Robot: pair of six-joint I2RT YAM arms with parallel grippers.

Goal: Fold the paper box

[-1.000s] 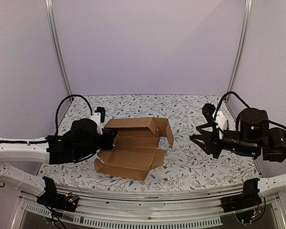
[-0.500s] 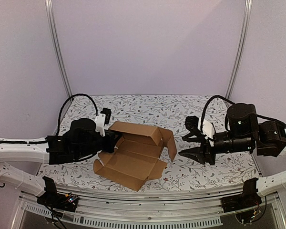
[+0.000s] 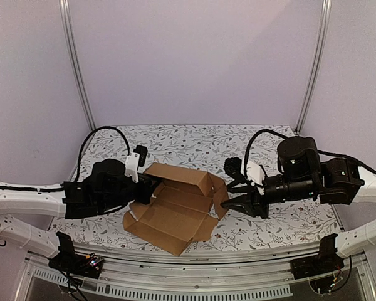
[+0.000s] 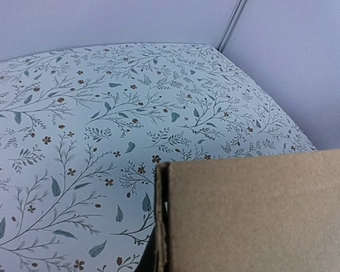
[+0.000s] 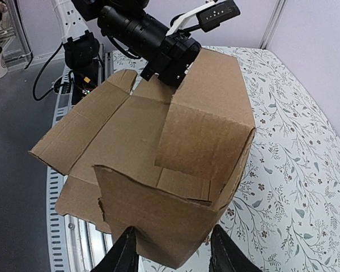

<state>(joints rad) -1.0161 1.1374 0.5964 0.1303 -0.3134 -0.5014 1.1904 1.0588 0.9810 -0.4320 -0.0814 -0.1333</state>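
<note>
My left gripper (image 3: 146,188) pinched the box (image 3: 172,216) at its left edge; the right gripper (image 3: 227,197), spread, faced its raised right flap.

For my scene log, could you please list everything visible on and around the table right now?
plain brown cardboard die-cut box: one, brown, partly folded, mid-table between the arms.
floral table cover: one, white with grey-green sprigs, across the table.
enclosure walls: three, lilac, behind and at both sides.
metal posts: two, silver, back corners.
left arm: one, white and black, left of the box.
right arm: one, white and black, right of the box.
left tool: one, black, shut on the box's left wall.
right tool: one, black, open at the box's right corner.
</note>
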